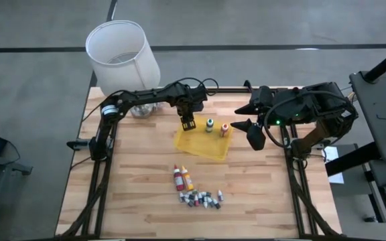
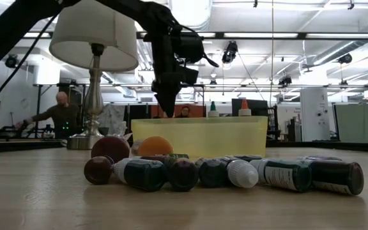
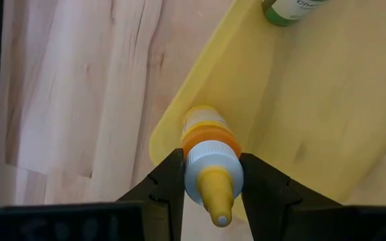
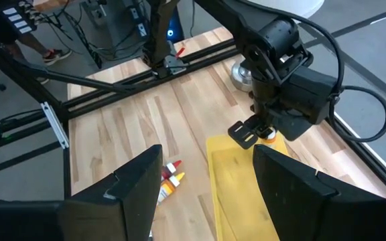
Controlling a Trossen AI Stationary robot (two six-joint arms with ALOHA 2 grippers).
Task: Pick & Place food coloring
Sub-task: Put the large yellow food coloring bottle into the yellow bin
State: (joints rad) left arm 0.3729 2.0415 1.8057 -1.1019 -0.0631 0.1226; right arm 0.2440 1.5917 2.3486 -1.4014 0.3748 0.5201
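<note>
My left gripper (image 3: 212,182) hangs over the far left corner of the yellow tray (image 1: 206,148) and is shut on a yellow food coloring bottle (image 3: 203,122) with an orange collar and a white cap. A green bottle (image 1: 210,124) and an orange one (image 1: 224,129) stand upright in the tray. A red bottle (image 1: 177,177) and a yellow one (image 1: 187,179) lie on their sides on the table nearer the front, beside several tiny vials (image 1: 203,198). My right gripper (image 1: 254,135) waits open, high over the table's right side. My left gripper pinches the yellow bottle by its white cap (image 3: 194,175), just under the pointed tip, between its two fingers. The fingers (image 3: 168,182) come from above, pointing down. The bottle stays upright, tip up, its body over the tray's corner. The tray wall hides its base.
A white-shaded lamp (image 1: 122,50) stands at the table's far left, its base (image 1: 141,109) close behind my left arm. Bare wood lies left of the tray and around the lying bottles. People and equipment show in the room beyond the table.
</note>
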